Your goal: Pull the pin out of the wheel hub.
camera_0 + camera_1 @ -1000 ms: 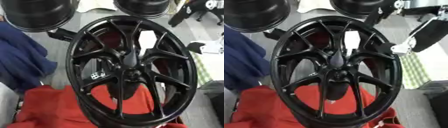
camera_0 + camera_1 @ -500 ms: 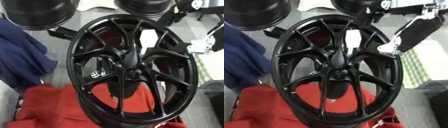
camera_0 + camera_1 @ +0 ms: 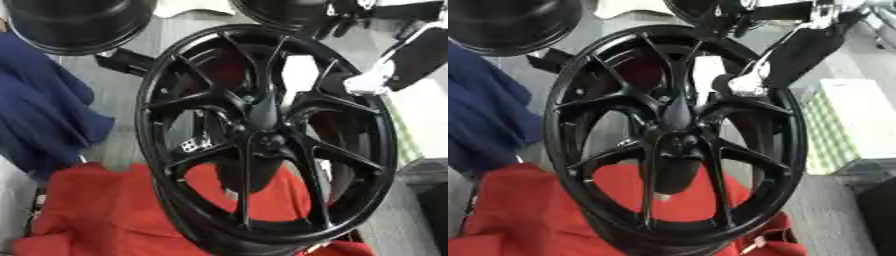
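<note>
A black multi-spoke wheel hub (image 3: 262, 135) stands tilted on a red cloth (image 3: 105, 215) and fills most of both views. A white rectangular patch (image 3: 298, 74) shows between the upper spokes. I cannot make out a pin. My right arm comes in from the upper right. My right hand (image 3: 744, 84) appears as a pale blurred tip in front of the upper right spokes, close to the white patch. My left hand is out of sight.
A blue cloth (image 3: 39, 115) lies at the left. Two more black wheels sit behind, at the top left (image 3: 74, 22) and top middle (image 3: 280, 12). A white box with a green checked side (image 3: 846, 125) stands at the right.
My right arm has swung in from the right edge toward the wheel's upper spokes, and its tip now overlaps the rim. The wheel has stayed put.
</note>
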